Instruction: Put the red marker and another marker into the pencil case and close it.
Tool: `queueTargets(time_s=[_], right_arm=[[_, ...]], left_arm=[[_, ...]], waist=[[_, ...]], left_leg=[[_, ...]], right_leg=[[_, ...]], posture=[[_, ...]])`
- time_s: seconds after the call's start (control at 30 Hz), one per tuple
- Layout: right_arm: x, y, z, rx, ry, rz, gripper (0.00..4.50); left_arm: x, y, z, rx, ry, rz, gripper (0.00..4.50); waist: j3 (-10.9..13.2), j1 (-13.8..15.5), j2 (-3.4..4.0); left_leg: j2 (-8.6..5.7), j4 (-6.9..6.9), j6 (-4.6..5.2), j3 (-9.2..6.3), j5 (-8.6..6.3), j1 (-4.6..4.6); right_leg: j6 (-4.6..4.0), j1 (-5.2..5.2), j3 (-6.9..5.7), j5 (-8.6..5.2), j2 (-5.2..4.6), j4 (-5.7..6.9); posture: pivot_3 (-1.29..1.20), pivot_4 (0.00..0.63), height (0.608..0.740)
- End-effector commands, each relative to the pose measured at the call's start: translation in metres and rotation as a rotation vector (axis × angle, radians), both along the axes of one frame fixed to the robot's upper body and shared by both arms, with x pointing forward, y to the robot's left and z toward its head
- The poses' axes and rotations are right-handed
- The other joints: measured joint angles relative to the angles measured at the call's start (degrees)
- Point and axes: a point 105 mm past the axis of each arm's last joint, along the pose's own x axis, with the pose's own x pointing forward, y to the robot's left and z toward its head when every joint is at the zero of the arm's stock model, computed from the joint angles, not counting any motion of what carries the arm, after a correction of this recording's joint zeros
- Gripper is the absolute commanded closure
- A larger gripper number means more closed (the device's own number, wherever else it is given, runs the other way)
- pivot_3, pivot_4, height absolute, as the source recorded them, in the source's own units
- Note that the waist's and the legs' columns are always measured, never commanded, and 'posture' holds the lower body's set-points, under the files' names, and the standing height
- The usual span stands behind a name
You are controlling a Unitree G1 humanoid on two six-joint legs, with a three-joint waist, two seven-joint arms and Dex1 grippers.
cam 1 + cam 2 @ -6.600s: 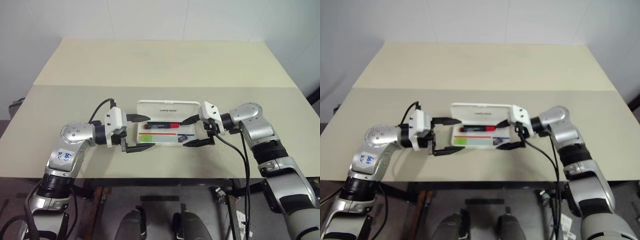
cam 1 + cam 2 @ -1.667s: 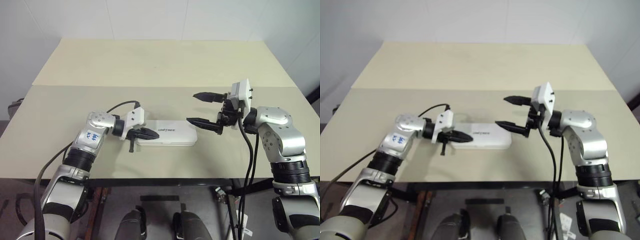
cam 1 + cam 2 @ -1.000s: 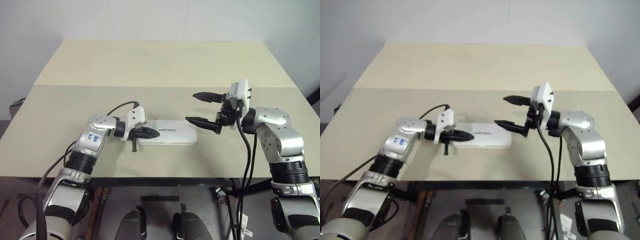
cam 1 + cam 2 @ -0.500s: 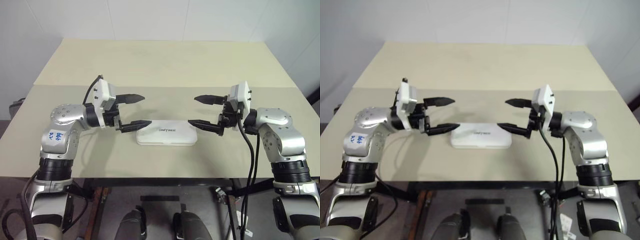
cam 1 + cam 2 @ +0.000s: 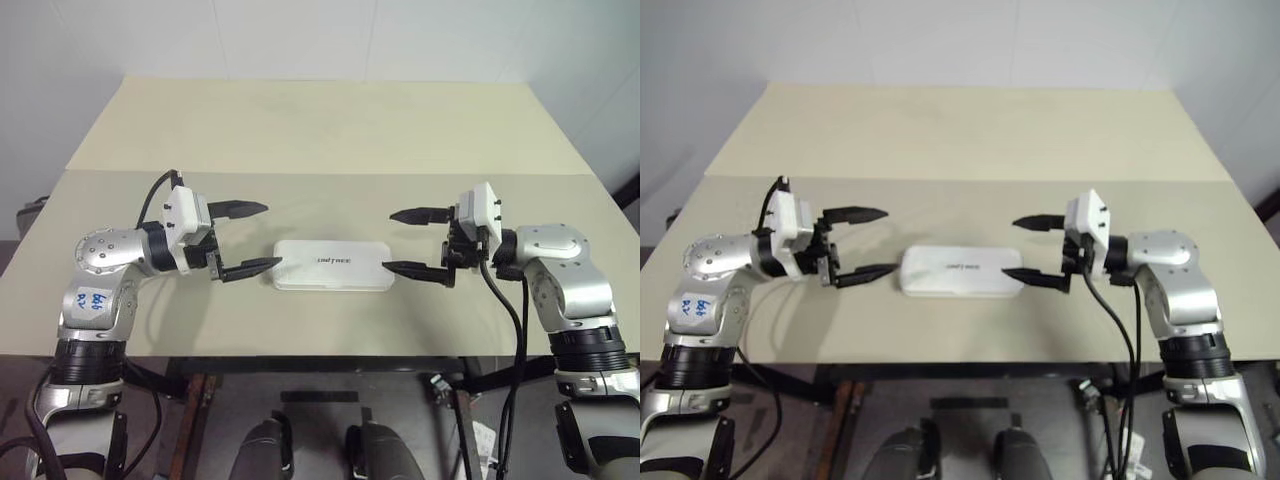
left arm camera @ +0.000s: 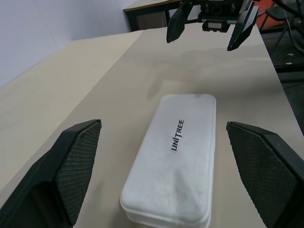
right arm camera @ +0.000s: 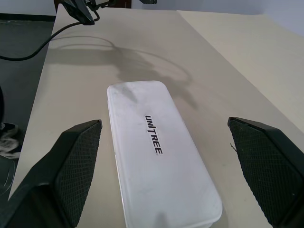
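Both arms reach inward, left end effector (image 5: pixel 243 240) and right end effector (image 5: pixel 418 243) facing each other, fingers spread wide

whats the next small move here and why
Probably just draw both arms back and stop. The pencil case lies shut on the table, and the left tool and right tool hang open at either end, holding nothing.

pencil case (image 5: pixel 334 265): white, flat, rounded corners
lid: shut, dark lettering across its top
pose: lying flat, long side running left to right
place: on the tabletop (image 5: pixel 320 130), near its front edge, midway across
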Motion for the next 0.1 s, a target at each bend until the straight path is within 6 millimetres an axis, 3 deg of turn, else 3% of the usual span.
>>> queueTargets(time_s=[0.03, 0.1], right_arm=[[0.0005, -0.0064, 0.0088, 0.011, -0.051, -0.024, 0.0], [0.0025, -0.0065, 0.0053, 0.006, -0.053, -0.031, 0.0]], left_arm=[[-0.0013, -0.0045, 0.0096, 0.002, -0.053, -0.011, 0.02], [-0.002, -0.0061, 0.0117, 0.003, -0.053, -0.02, 0.02]], waist=[[0.0, 0.0, 0.0], [0.0, 0.0, 0.0]], left_leg=[[0.0, -0.02, 0.0, 0.0, 0.0, 0.0], [0.0, -0.05, 0.0, 0.0, 0.0, 0.0]], right_leg=[[0.0, 0.0, 0.0, 0.0, 0.0, -0.02], [0.0, 0.0, -0.02, 0.0, 0.01, -0.05]], posture=[[0.0, 0.15, 0.74], [0.0, 0.15, 0.74]])
